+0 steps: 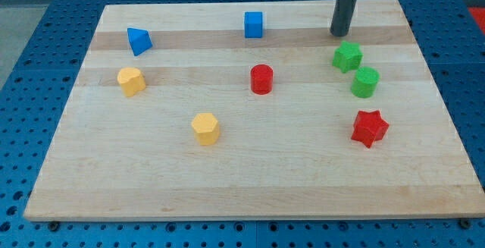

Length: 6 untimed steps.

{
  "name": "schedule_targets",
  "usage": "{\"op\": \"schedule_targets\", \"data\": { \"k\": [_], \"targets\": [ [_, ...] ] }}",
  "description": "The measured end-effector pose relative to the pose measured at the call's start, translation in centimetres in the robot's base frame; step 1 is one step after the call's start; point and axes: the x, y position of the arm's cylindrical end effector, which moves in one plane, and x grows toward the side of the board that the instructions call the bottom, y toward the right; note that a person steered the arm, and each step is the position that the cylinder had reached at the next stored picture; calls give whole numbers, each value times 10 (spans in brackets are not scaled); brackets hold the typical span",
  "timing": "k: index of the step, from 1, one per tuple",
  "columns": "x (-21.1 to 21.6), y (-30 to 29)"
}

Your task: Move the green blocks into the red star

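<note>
A green star block sits at the view's right, with a green cylinder just below and to its right, close beside it. The red star lies further down, below the green cylinder with a gap between them. My tip rests on the board just above the green star, slightly to its left, a small gap from it. The dark rod rises from the tip to the view's top edge.
A red cylinder stands at the board's middle. A blue cube is at the top middle and a blue triangular block at the top left. Two yellow blocks lie at the left. The wooden board ends near the red star's right.
</note>
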Motion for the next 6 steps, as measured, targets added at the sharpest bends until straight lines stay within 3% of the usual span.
{"op": "schedule_targets", "data": {
  "k": [4,5,6],
  "targets": [
    [156,0],
    [173,0],
    [164,-1]
  ]
}}
